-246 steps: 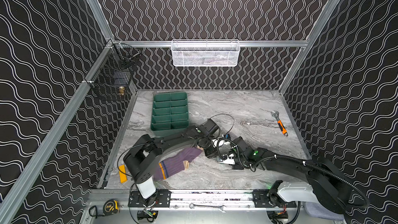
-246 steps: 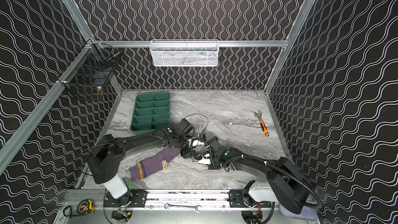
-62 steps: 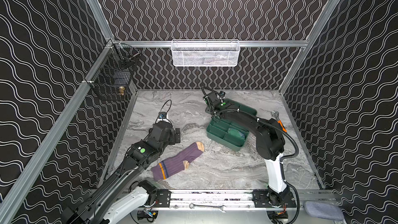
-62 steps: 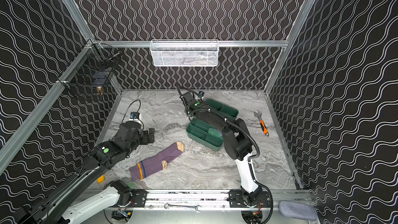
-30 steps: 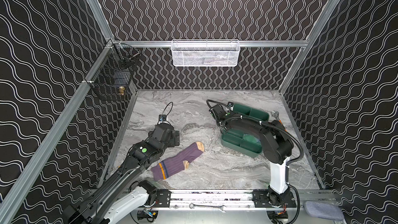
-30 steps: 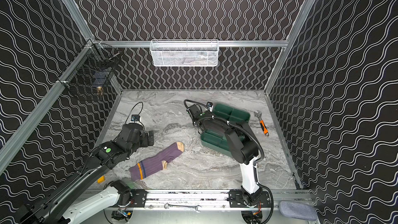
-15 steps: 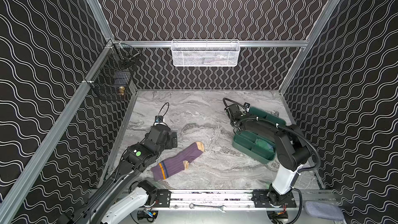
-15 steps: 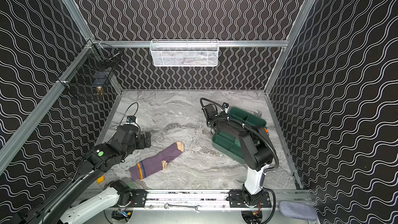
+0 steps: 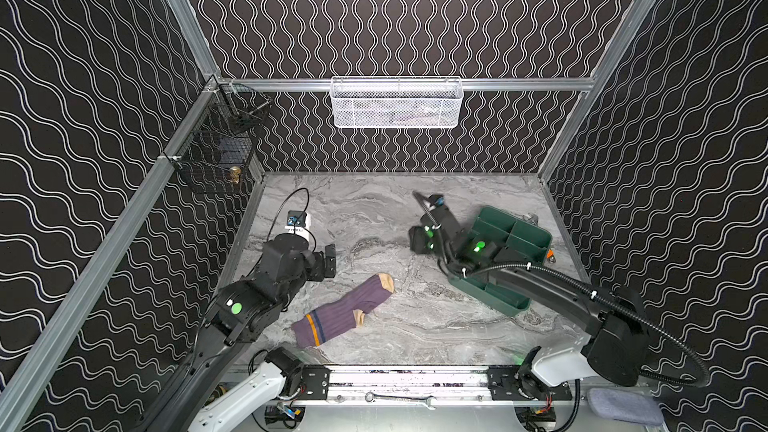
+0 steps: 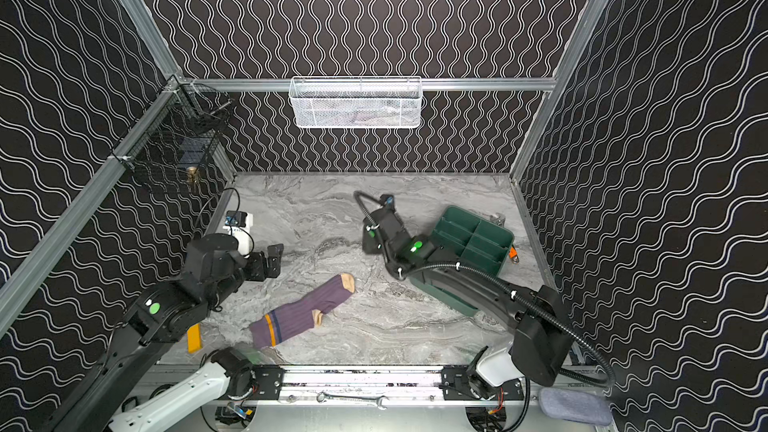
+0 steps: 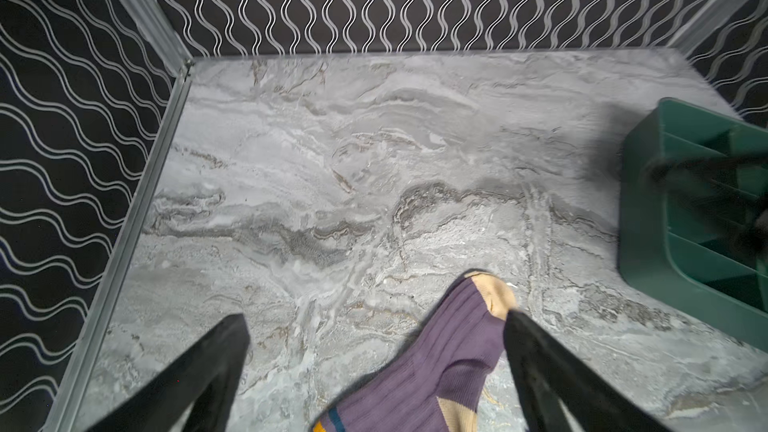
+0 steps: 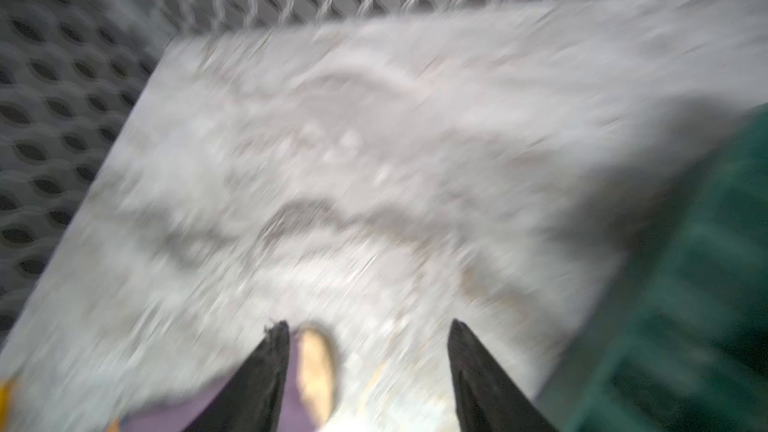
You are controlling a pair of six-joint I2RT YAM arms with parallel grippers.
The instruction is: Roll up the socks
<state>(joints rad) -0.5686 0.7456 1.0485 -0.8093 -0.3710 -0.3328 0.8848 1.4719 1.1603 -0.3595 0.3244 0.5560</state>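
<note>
**sockwatcher:** So where's the sock sitting?

**yam_fan:** The ribbed purple sock with peach toe and heel and an orange-navy stripe band (image 9: 343, 311) lies flat on the grey marble-look tabletop (image 9: 374, 209), near the front edge. Its toe points toward the dark green plastic divider tray (image 9: 521, 238), and both top views show a gap between them.

**sockwatcher:** Anything got hold of it?

**yam_fan:** Nope. The left gripper (image 9: 329, 260) hangs left of the toe end and a bit further back, jaws spread wide, empty. Its wrist view shows the sock's ribbing sharply between the black fingers (image 11: 540, 367). The right gripper (image 9: 417, 243) sits by the tray's left side, jaws parted with nothing in them. Its wrist view is all smear, but the peach toe still reads. Also, a small flat orange-yellow piece (image 10: 193, 337) shows only in a top view where the left arm doesn't cover it.
</note>
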